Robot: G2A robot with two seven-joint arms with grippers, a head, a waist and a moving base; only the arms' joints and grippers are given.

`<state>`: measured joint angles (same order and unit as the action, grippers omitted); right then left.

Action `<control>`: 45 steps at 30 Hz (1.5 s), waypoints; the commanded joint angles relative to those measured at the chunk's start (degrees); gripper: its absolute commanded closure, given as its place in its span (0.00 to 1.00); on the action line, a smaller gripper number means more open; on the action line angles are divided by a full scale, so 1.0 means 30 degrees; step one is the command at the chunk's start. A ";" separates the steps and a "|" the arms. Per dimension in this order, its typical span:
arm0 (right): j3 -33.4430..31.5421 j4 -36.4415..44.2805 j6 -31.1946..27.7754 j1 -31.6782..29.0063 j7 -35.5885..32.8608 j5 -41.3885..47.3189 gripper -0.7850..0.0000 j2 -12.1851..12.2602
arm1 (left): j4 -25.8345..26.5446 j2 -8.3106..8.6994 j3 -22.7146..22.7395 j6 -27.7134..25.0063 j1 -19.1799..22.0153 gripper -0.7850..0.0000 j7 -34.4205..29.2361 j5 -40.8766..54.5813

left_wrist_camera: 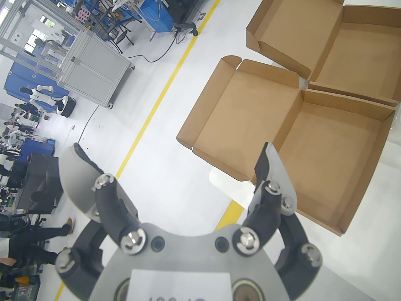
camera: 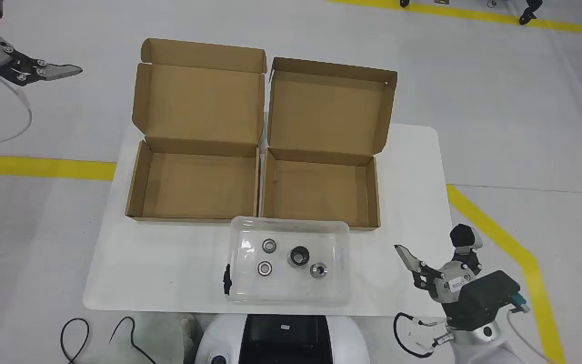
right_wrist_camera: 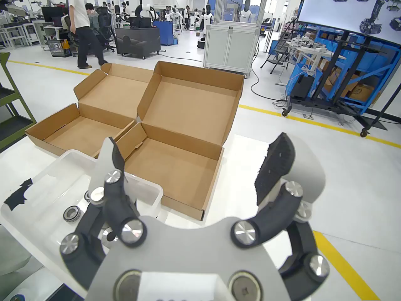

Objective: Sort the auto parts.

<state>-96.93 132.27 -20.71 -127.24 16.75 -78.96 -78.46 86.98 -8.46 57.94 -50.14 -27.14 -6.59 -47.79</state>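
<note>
A clear plastic bin (camera: 244, 229) at the table's front edge holds several metal auto parts: two ring bearings (camera: 269, 244) (camera: 265, 267), a dark round part (camera: 298, 257) and a small silver one (camera: 317, 269). One bearing (right_wrist_camera: 72, 213) lies in the bin (right_wrist_camera: 59, 170) in the right wrist view. My right gripper (camera: 414, 268) (right_wrist_camera: 194, 158) is open and empty, off the table's front right corner. My left gripper (camera: 44, 66) (left_wrist_camera: 172, 161) is open and empty, over the floor far left of the table.
Two open cardboard boxes stand side by side behind the bin, the left box (camera: 193, 185) (left_wrist_camera: 332, 161) and the right box (camera: 318, 191) (right_wrist_camera: 175, 164), lids folded back, nothing inside. Yellow floor tape (camera: 55, 167) runs past the white table (camera: 409, 182).
</note>
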 commanded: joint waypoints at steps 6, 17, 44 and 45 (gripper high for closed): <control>0.0000 0.0000 0.0000 0.0000 0.0000 0.0000 0.00 0.0000 | 0.0000 0.0000 0.0000 0.0000 0.0000 0.00 0.0000 0.0000; 0.0295 -0.0181 -0.0169 0.0571 -0.0885 -0.0024 0.00 0.0053 | 0.0000 0.0000 0.0000 0.0000 0.0000 0.00 0.0000 0.0000; 0.6257 -0.4289 -0.7770 0.8770 -1.2441 0.0494 0.00 0.0810 | 0.0000 0.0000 0.0000 0.0000 0.0000 0.00 0.0000 0.0000; 0.6454 -0.4482 -0.7949 0.9041 -1.2755 0.0506 0.00 0.0836 | 0.0000 0.0000 0.0000 0.0000 0.0000 0.00 0.0000 0.0000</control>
<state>-78.05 119.37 -44.08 -100.87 -20.65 -77.45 -76.01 86.98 -8.46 57.94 -50.14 -27.14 -6.59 -47.79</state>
